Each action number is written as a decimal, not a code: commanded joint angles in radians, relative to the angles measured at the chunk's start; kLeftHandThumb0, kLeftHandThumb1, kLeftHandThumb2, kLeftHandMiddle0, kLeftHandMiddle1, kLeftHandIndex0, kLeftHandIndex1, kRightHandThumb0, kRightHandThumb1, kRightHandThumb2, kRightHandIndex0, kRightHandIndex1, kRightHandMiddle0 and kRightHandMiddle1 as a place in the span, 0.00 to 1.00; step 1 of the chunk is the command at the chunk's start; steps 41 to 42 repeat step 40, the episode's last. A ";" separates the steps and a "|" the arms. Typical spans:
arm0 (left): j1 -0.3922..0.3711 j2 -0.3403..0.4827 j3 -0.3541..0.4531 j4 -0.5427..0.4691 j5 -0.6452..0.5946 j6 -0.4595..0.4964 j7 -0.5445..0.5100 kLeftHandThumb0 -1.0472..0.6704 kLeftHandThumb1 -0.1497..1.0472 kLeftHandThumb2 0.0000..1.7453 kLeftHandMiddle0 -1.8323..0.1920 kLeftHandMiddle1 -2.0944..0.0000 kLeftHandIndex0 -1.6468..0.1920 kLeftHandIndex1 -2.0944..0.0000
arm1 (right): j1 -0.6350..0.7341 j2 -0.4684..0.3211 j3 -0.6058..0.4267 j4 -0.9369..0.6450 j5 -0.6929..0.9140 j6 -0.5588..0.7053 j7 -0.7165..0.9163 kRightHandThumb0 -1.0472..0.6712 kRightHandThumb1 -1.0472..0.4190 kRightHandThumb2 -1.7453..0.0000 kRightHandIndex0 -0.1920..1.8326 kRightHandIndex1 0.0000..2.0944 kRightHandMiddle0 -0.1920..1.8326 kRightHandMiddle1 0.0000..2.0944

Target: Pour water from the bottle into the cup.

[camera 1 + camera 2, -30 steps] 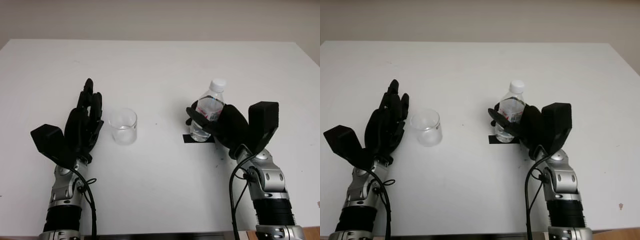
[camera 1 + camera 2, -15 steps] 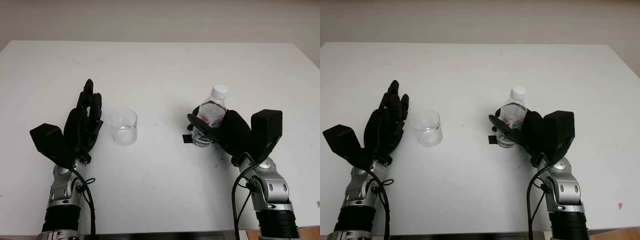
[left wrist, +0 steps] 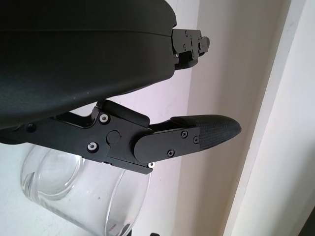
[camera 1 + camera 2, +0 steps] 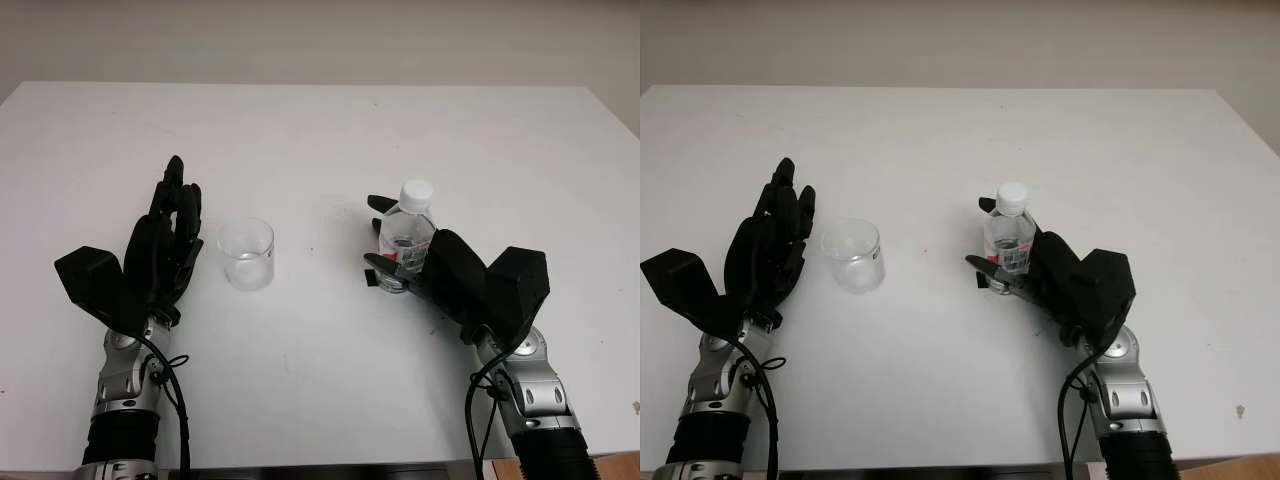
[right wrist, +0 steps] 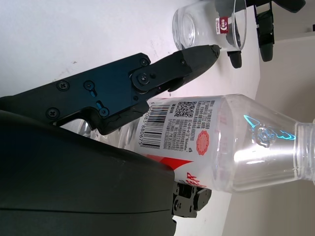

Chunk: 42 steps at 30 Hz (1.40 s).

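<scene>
Right hand [image 4: 415, 262] around bottle [image 4: 405, 235], cup [image 4: 247, 254] apart.

Bright, even light falls on the white surface [image 4: 320, 130], with only faint, soft shadows beneath the arms. A strong highlight glints on the bottle [image 5: 256, 152] shoulder in the right wrist view. The cup [image 3: 74, 187] looks slightly soft up close.

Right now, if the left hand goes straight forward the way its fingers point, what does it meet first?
Probably nothing: the open left hand points up the bare table, and the cup stands beside it, seemingly off that line.
</scene>
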 commanded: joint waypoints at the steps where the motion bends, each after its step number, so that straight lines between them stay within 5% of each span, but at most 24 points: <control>1: 0.005 0.006 0.004 -0.019 -0.009 0.007 -0.004 0.20 1.00 0.30 0.93 0.97 0.92 0.97 | 0.010 -0.002 -0.010 0.004 0.009 -0.013 0.002 0.17 0.09 0.97 0.00 0.00 0.00 0.01; 20: -0.003 0.025 0.011 -0.011 -0.011 0.011 -0.021 0.21 1.00 0.31 0.93 0.97 0.92 0.97 | 0.067 0.053 -0.082 0.058 0.046 -0.124 -0.099 0.09 0.09 0.97 0.00 0.00 0.00 0.00; 42: -0.002 0.023 0.011 -0.012 -0.015 0.013 -0.021 0.20 1.00 0.30 0.93 0.97 0.92 0.98 | 0.049 0.059 -0.020 0.119 -0.006 -0.213 -0.073 0.04 0.09 0.97 0.00 0.00 0.00 0.00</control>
